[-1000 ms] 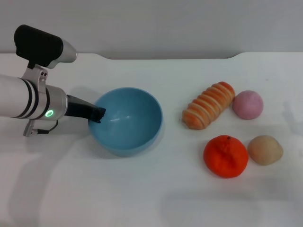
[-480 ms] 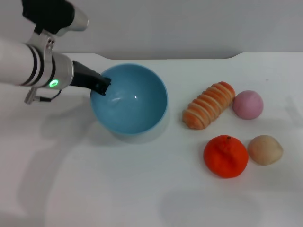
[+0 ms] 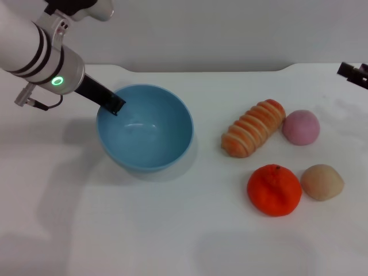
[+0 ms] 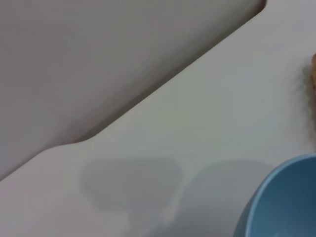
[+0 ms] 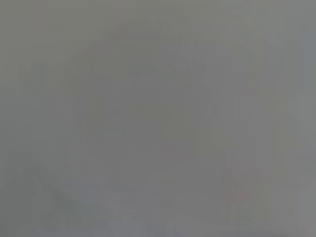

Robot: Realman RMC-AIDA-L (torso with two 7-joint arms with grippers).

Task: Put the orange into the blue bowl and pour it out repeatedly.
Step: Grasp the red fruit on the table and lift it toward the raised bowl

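The blue bowl [image 3: 145, 127] is empty, upright and tilted slightly, at the left of the white table. My left gripper [image 3: 115, 106] is shut on its left rim and seems to hold it just above the table, over its shadow. Part of the bowl also shows in the left wrist view [image 4: 281, 197]. The orange [image 3: 274, 190] lies on the table at the front right, well apart from the bowl. A dark tip of my right gripper [image 3: 353, 73] shows at the far right edge, above the table. The right wrist view is plain grey.
A striped bread loaf [image 3: 253, 128], a pink ball [image 3: 301, 127] and a tan ball [image 3: 322, 182] lie around the orange on the right. The table's back edge [image 3: 207, 71] meets a grey wall.
My left gripper has lifted the bowl off the table, first away from me, then a little left. The right gripper's tip has come into view at the right edge.
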